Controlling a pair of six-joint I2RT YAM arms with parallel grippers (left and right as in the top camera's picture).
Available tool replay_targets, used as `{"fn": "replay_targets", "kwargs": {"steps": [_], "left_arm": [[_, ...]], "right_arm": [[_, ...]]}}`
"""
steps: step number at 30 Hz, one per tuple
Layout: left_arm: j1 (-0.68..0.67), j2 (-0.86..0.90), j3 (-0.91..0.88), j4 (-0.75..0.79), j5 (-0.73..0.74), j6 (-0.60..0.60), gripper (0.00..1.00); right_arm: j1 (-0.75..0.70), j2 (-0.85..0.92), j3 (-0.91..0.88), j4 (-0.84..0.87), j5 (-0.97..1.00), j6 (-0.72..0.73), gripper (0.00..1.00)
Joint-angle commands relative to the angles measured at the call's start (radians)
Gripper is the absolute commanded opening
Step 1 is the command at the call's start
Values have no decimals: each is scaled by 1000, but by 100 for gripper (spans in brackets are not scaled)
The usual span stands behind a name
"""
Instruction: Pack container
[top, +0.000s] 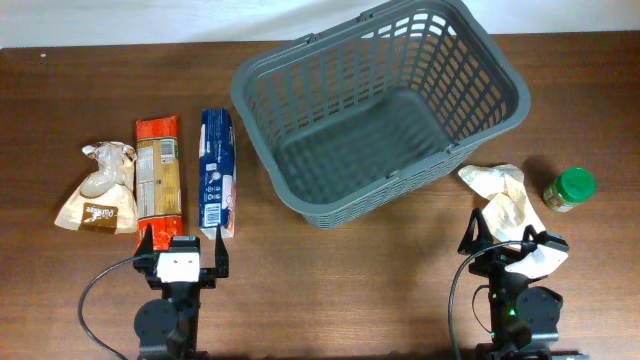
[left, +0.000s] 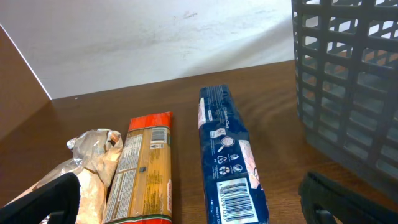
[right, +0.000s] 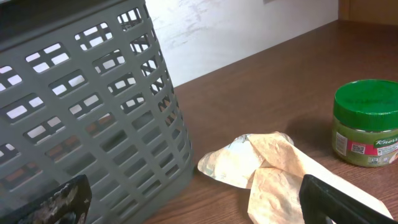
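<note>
Standing empty, dark grey container (top: 370, 135)

Three packets (top: 159, 175) left of container (top: 330, 90); pouch (top: 510, 200), jar (top: 570, 189) right of it

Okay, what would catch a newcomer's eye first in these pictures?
The big dark grey container dominates, standing empty in the middle. Left of it three packets lie side by side: a brown pouch, an orange pack and a blue packet. On its right are a crumpled beige bag and a green-lidded jar.
</note>
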Motion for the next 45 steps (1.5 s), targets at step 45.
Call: {"fn": "replay_targets", "kwargs": {"steps": [45], "left_arm": [[-2,-8,-3,2,145,4,99]], "right_arm": [[5,-8,-7,-2,-2,5,99]]}}
